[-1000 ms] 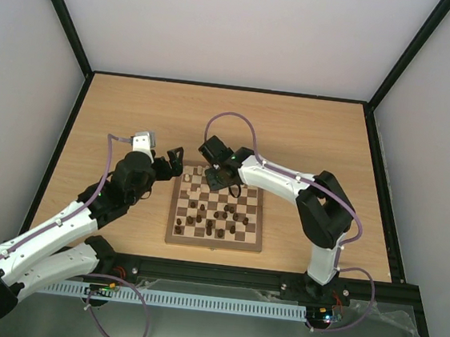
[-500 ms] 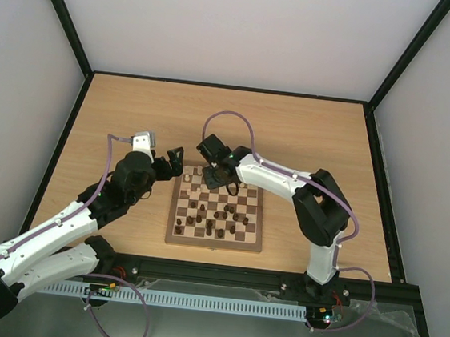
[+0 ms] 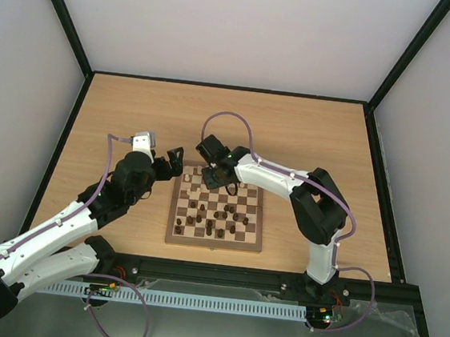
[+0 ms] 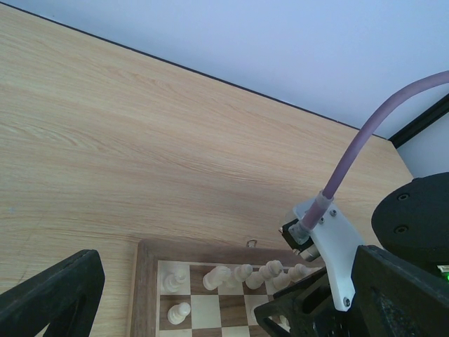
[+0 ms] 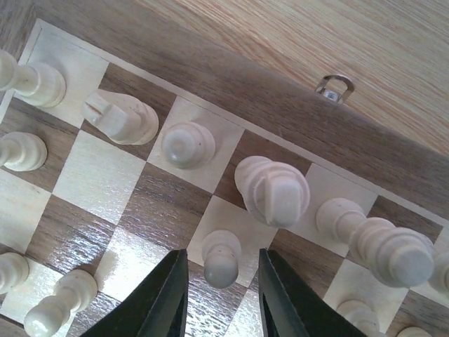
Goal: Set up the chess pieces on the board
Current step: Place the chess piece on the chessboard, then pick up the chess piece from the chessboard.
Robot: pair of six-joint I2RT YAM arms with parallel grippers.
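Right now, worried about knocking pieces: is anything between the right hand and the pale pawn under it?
Nothing visible. The pawn stands upright between the fingers of the right hand, a gap each side.

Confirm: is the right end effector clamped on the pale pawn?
No, the pale pawn stands free, with a visible gap to both fingers.

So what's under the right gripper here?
Under the right gripper a pale pawn stands on the board, between the parted fingers and touching neither. The squares beneath the fingers themselves are covered.
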